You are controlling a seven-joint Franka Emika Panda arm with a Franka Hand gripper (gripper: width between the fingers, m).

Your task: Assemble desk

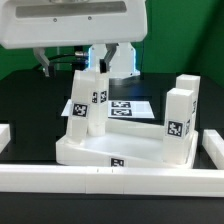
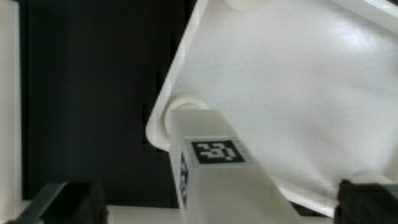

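From my station I see the gripper (image 2: 210, 205) spread wide in the wrist view: its two dark fingertips (image 2: 57, 203) sit far apart at the frame's corners with nothing pinched between them. In the exterior view the gripper's two open fingers show plainly; the arm's white housing (image 1: 72, 22) hangs over the back of the scene.

I take the tabletop (image 1: 115, 152) as my landmark. It is a large white tray with a raised rim, lying flat on the dark surface (image 1: 25, 100), and a small black-and-white tag shows on its front wall. In the wrist view its pale, smooth face fills most of the frame.

A tagged white block leg (image 1: 92, 98) stands in the tabletop's corner toward the exterior view's left, leaning slightly; it carries one tag on its front face, and the higher tags are on another leg just behind it. In the wrist view the one behind seems to be the leg (image 2: 215, 150) lying between the spread fingertips, tag visible, against the tray; I cannot tell whether the gripper touches it.

A third leg (image 1: 181, 118) stands upright at the tabletop's corner toward the exterior view's right, with a tag low on its front face.

Behind the tabletop, the marker board (image 1: 128, 107) lies flat on the surface. Just in front of the tabletop, a long white rail (image 1: 100, 182) runs across, with short white rails at either side.
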